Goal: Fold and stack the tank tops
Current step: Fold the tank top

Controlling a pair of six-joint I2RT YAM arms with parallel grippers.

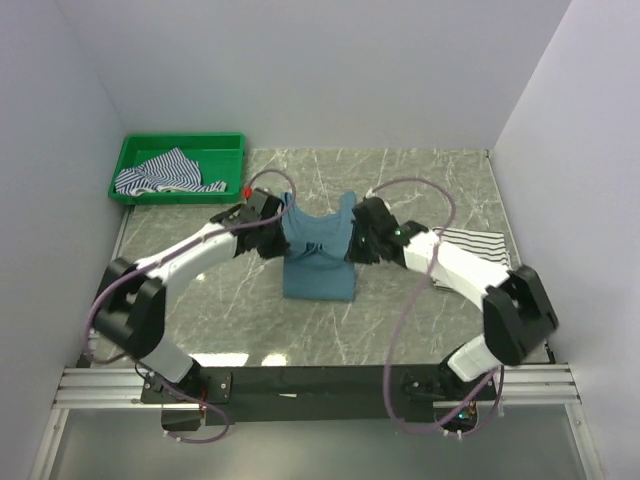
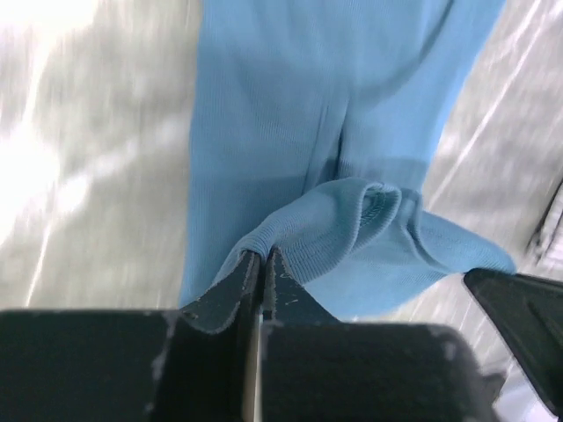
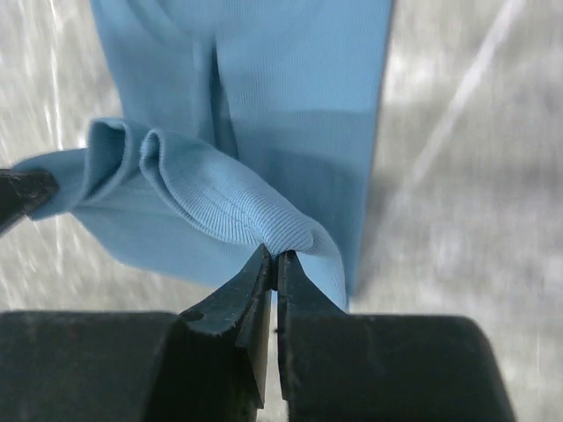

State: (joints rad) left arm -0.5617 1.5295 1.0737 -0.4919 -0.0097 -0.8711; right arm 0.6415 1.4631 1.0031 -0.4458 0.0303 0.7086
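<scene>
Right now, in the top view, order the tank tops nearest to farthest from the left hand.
1. Teal tank top, in the left hand, center.
2. Blue-striped tank top, in the green tray, back left.
3. Black-striped tank top, far right.

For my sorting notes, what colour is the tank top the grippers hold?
Plain teal-blue tank top, clearest in the left wrist view.

A robotics lab cell. Its plain white walls (image 1: 350,70) box in a grey marbled worktop (image 1: 420,190) edged by aluminium rails (image 1: 90,385).
</scene>
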